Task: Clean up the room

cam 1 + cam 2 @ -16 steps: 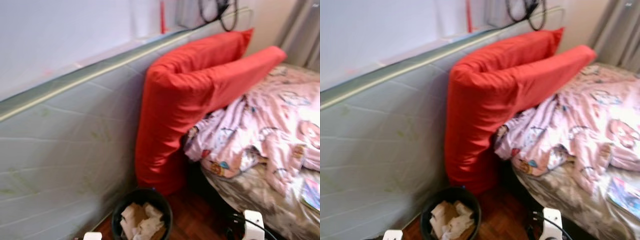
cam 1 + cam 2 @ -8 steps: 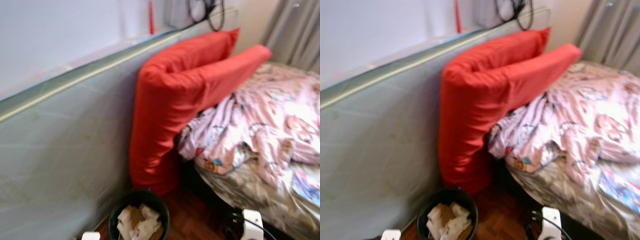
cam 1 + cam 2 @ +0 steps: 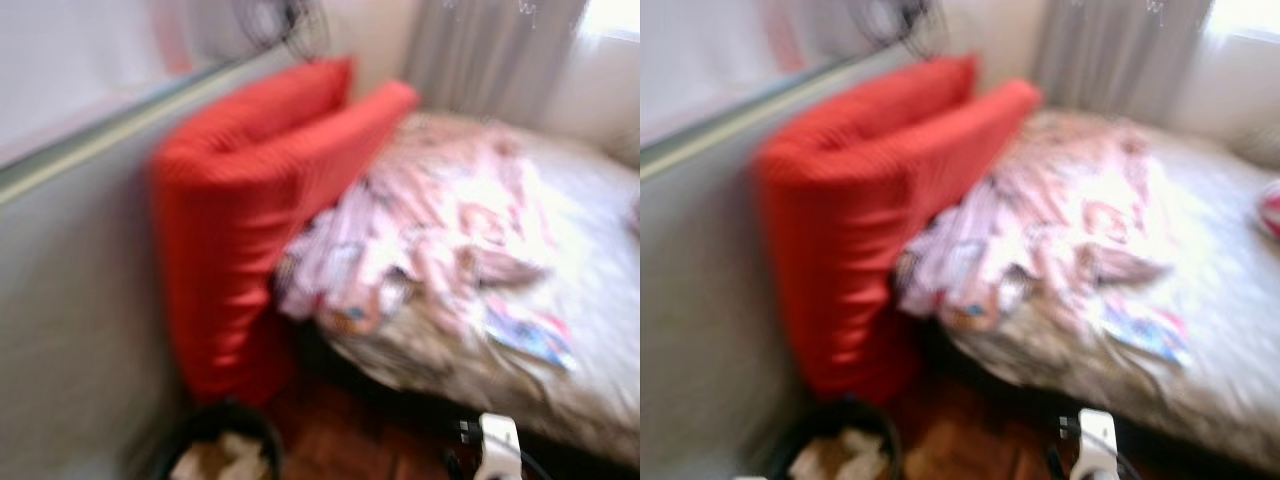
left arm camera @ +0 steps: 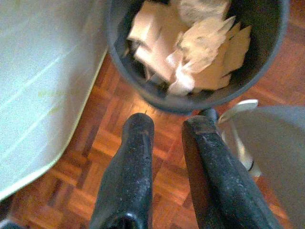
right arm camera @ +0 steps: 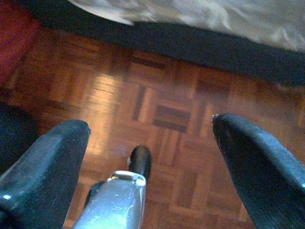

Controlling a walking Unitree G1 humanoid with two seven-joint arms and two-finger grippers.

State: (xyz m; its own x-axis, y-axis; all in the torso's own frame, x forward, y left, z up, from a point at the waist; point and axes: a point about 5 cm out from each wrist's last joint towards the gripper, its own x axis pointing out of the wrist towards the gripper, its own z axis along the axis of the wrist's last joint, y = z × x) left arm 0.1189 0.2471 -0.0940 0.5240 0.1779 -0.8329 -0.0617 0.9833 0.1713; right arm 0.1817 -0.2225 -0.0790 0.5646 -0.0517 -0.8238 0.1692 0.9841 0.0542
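The head views are blurred. A bed (image 3: 600, 230) carries a crumpled pink patterned blanket (image 3: 430, 220) and a colourful magazine (image 3: 530, 335) near its front edge. One big folded red cushion leans at the end of the bed. On the floor in front of it stands a black bin (image 4: 190, 43) full of crumpled paper. My left gripper (image 4: 167, 124) hangs just short of the bin, its fingers close together and empty. Low over the parquet near the bed's edge, my right gripper (image 5: 150, 126) is open with nothing in it.
A grey-green mattress (image 3: 70, 300) leans against the wall on the left. Grey curtains (image 3: 490, 50) hang behind the bed. The floor is brown parquet (image 5: 162, 95). A white part of my right arm (image 3: 497, 445) shows at the bottom.
The camera has swung to the right and the picture has blurred. More of the bed and the curtains have come into view. The things themselves have not moved.
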